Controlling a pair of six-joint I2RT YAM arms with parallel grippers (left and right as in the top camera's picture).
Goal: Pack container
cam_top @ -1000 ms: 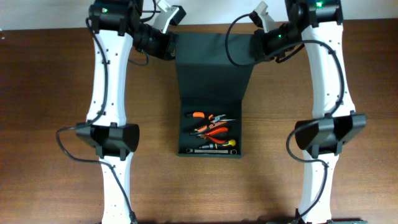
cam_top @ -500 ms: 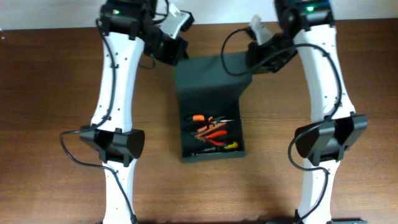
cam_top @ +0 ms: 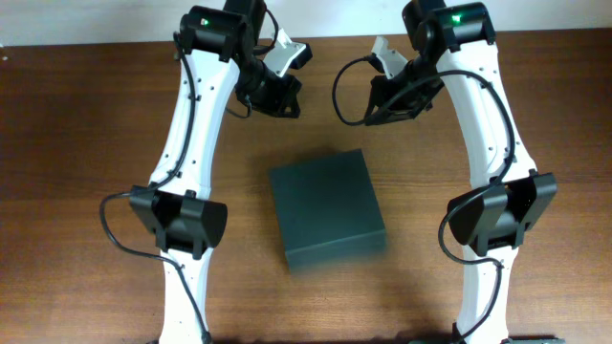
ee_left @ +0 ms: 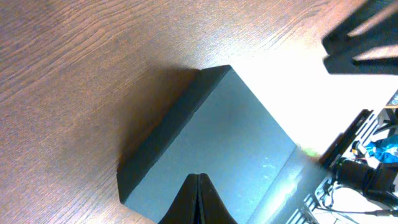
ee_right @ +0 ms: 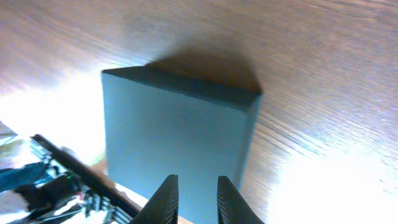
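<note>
Table: brown wood grain, one surface carrying all items.

Left gripper: raised over the far middle part of the table, well apart from the box; fingers pressed together to a single point in the left wrist view; clenched on nothing.

Container: dark green-black matte box, roughly square; lies at the centre of the table between the two arms; lid flap down flat over the top, contents hidden; turned slightly out of square with the table edge; near edge blurred in the overhead view; touched by neither gripper.

Right gripper: raised over the far right part of the table, apart from the box; two fingers parted with a plain gap between them in the right wrist view; released, nothing held.
</note>
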